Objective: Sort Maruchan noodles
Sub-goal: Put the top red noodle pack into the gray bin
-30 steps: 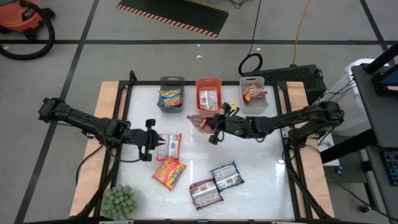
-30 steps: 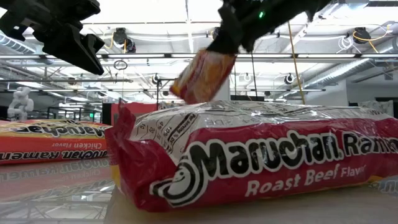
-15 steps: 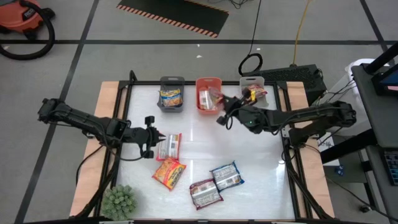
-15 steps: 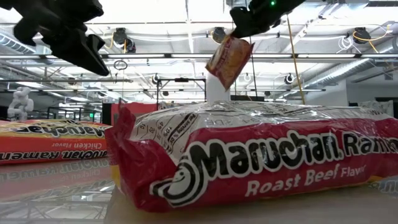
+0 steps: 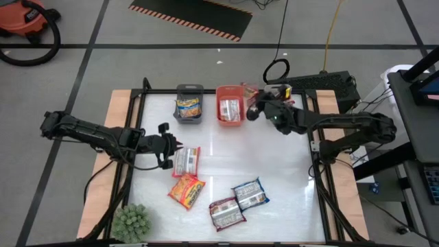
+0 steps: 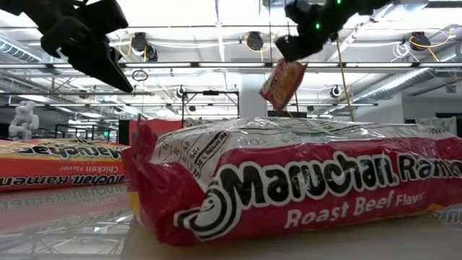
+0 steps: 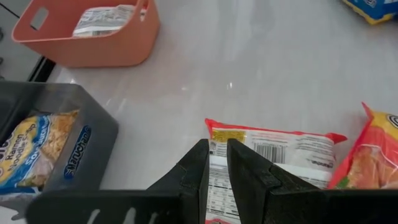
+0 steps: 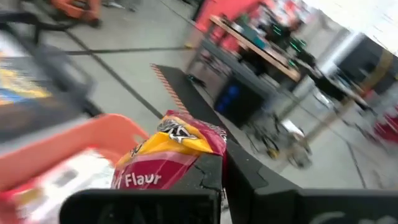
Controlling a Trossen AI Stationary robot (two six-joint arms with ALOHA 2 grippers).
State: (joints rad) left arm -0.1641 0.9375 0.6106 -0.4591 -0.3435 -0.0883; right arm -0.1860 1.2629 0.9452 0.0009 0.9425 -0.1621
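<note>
Red packet (image 5: 248,90) in right claw (image 5: 252,103) has moved past orange bin (image 5: 230,91)

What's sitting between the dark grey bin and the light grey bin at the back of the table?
The orange bin stands between the dark grey bin and the light grey bin, a silver-red packet inside it; the high view shows this.

Grey bin (image 5: 274,88) at tabletop's far edge: mostly hidden beneath right gripper (image 5: 252,110) and its red packet (image 5: 250,90). Right wrist view: motion-blurred. Roast beef packet (image 6: 303,180), low view: cut off at right edge.
</note>
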